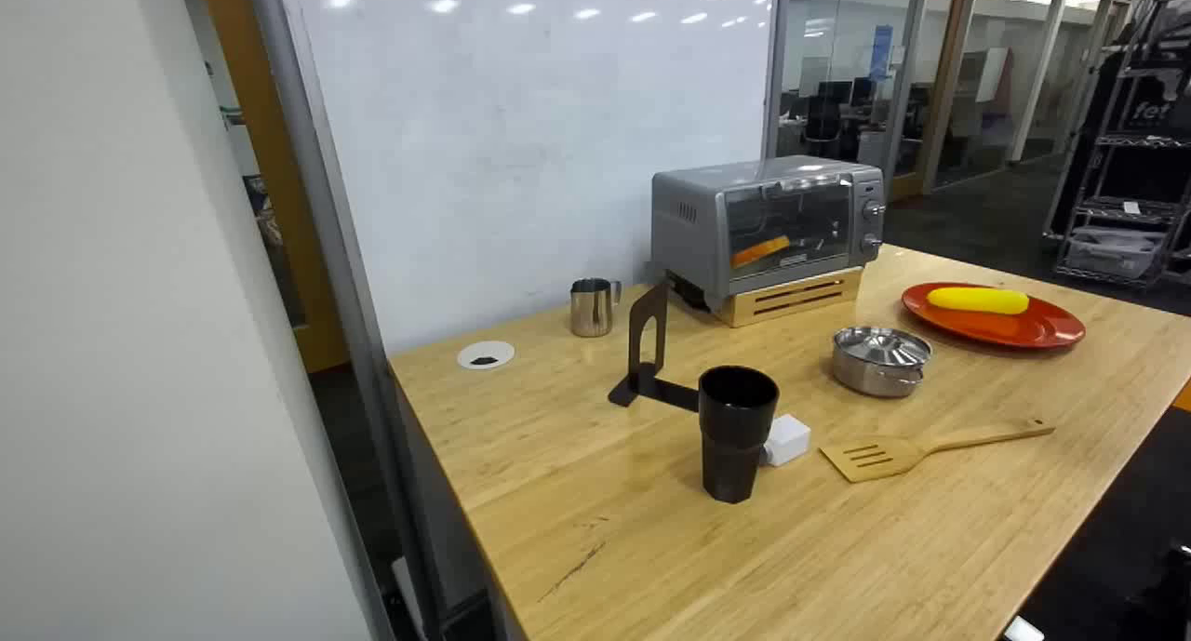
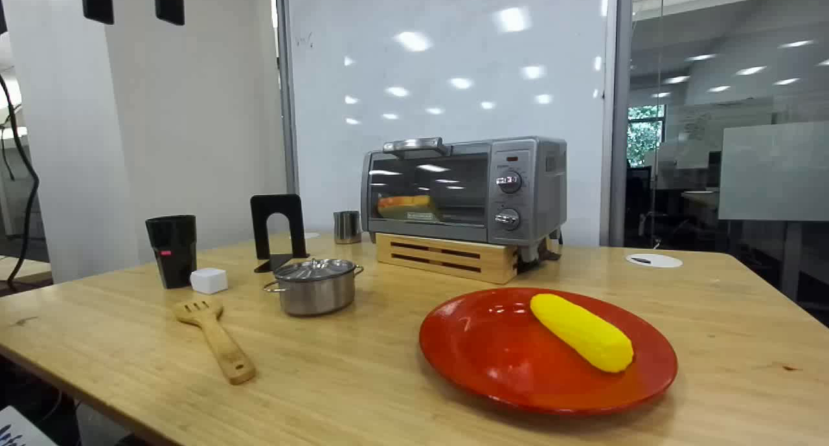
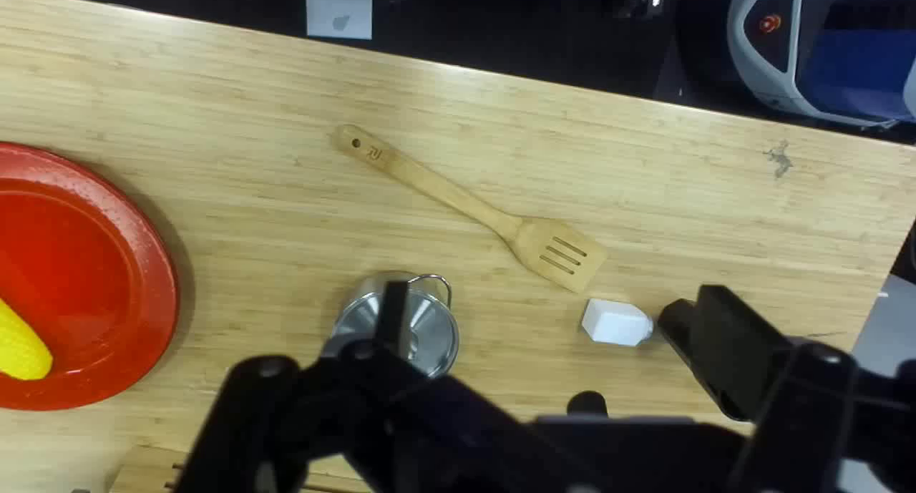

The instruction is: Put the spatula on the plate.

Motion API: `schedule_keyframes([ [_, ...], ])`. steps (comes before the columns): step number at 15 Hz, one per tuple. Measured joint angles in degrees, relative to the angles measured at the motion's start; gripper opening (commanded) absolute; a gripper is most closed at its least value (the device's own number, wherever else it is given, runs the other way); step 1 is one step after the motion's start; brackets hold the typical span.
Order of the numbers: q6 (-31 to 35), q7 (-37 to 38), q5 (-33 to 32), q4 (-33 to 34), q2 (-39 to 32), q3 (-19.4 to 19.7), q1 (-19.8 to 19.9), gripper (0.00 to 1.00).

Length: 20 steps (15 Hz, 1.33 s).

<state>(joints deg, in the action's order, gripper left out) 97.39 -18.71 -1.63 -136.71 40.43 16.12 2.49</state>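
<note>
The tan wooden spatula (image 1: 879, 457) lies flat on the table, slotted head toward the black cup. It also shows in an exterior view (image 2: 223, 349) and the wrist view (image 3: 458, 196). The round red plate (image 2: 482, 355) lies on the table on the spatula's handle side, with the pot roughly between them. The plate shows too in an exterior view (image 1: 1056, 332) and, cut off, in the wrist view (image 3: 86, 271). A yellow corn-like item (image 2: 583, 333) lies on it. My gripper (image 3: 554, 318) is open and empty, high above the table; its fingertips (image 2: 133, 9) show at an exterior view's top edge.
A lidded metal pot (image 1: 879, 367) stands between spatula and toaster oven (image 1: 693, 232). A white block (image 3: 615, 323) and a tall black cup (image 1: 735, 436) stand by the spatula's head. A black bookend (image 1: 637, 343) and metal pitcher (image 1: 591, 311) stand farther back, near the whiteboard.
</note>
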Motion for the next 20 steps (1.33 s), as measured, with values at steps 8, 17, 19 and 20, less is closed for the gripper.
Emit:
schedule_keyframes([
  [8, 0.0, 0.0, 0.0, 0.0, 0.0, 0.0, 0.0, 1.00],
  [17, 0.1, -0.1, 1.0, -0.2, -0.4, 0.2, 0.0, 1.00],
  [19, 0.4, -2.6, 3.1, -1.0, -2.4, 1.6, -0.4, 1.00],
  [20, 0.7, -4.4, 4.0, -1.5, -4.2, 2.7, -0.7, 1.00],
])
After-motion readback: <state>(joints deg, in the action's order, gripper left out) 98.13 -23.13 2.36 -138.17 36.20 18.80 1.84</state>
